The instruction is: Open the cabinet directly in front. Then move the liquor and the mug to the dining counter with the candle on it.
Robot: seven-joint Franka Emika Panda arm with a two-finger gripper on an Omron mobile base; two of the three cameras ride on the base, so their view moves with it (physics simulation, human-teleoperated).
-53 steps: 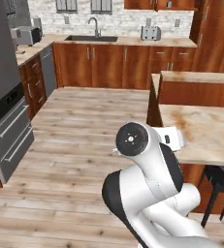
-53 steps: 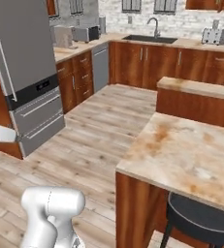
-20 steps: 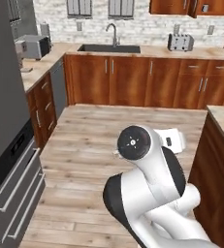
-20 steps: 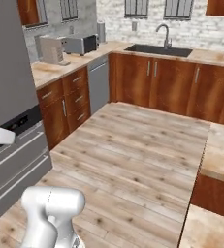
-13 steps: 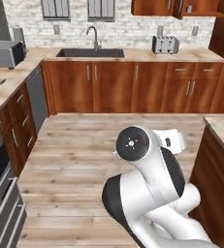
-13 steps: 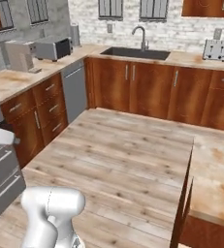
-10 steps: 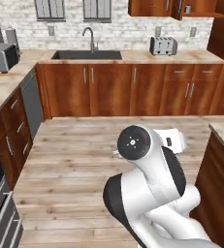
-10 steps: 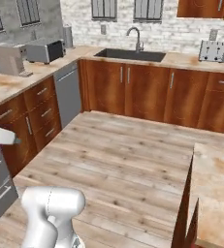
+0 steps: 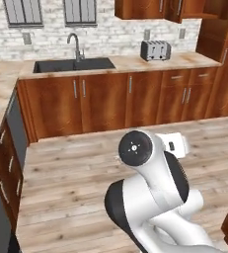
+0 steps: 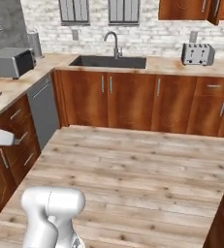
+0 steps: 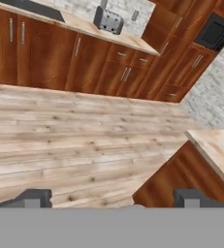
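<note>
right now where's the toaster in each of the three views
Left base view: toaster on the worktop, upper right of centre, right of the sink.
Right base view: toaster near the top right, again right of the sink.
Hand view: toaster at top centre.
Shared landmark: the worktop.

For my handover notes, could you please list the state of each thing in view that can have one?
gripper: open, holding nothing.
wall cabinets: one door open at the upper right, the others in view shut.
base cabinets: doors and drawers shut.
faucet: no water running.
toaster: upright on the worktop, slots empty.
</note>
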